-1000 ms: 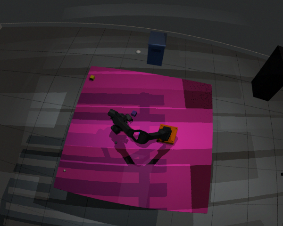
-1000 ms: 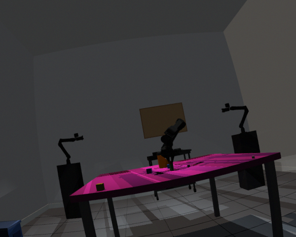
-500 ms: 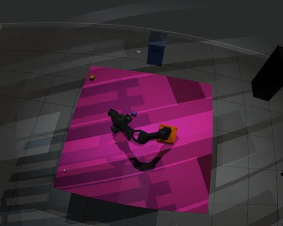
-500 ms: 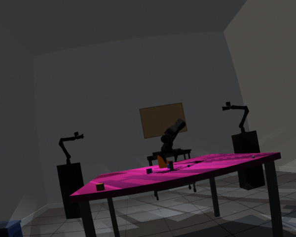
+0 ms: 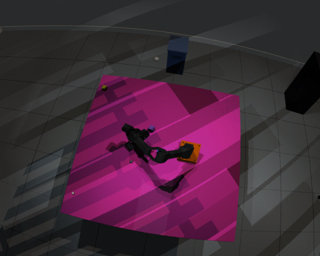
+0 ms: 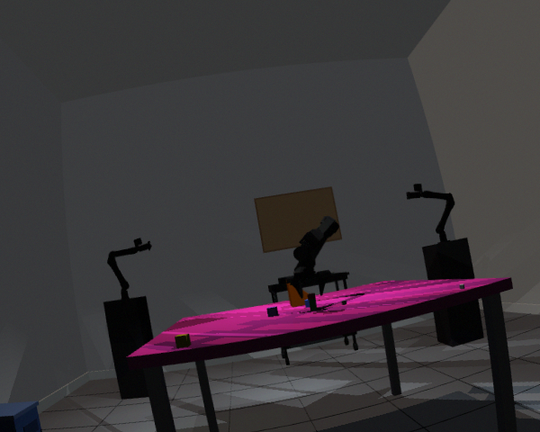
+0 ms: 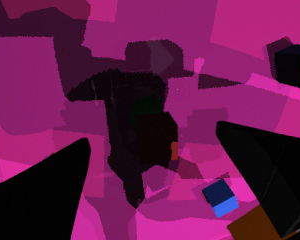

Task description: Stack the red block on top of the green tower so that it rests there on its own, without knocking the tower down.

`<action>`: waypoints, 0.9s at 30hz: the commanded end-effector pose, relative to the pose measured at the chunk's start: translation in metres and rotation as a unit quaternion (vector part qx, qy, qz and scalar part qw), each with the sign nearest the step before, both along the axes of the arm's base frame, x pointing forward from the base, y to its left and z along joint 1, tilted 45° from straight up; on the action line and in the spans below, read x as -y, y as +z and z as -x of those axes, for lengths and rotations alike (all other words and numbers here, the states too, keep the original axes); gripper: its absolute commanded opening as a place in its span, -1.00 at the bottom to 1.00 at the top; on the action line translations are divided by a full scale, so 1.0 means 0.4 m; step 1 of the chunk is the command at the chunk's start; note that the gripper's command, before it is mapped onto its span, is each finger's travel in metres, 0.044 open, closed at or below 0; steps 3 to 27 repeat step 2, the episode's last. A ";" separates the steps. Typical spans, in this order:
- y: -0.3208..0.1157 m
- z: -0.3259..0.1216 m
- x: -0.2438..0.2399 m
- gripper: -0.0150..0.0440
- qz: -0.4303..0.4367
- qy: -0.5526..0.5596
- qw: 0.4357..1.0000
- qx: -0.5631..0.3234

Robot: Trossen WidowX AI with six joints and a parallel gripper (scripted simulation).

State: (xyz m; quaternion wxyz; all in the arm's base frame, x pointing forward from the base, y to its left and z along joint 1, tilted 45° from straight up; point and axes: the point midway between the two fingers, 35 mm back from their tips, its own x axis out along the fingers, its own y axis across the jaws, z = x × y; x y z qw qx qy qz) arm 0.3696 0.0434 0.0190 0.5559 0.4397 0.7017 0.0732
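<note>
The red block looks almost black in shadow in the wrist view, with a small lit red patch on its right side. It sits over the green tower, whose green top edge shows just behind it. In the exterior view the tower is a dark upright column on the table; its colours are too dark to separate. My gripper is wide open and empty, with one finger on each side of the red block and space between. In the top view the arm hides the red block and tower.
A blue block stands near the tower, towards the orange base plate. A purple block, a small grey block, a yellow block and a white block are also on the table.
</note>
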 end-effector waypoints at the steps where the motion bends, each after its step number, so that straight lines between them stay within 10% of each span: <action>1: -0.001 0.000 0.000 1.00 0.000 0.000 1.000 0.001; 27: -0.001 0.000 0.000 1.00 0.000 0.000 1.000 0.001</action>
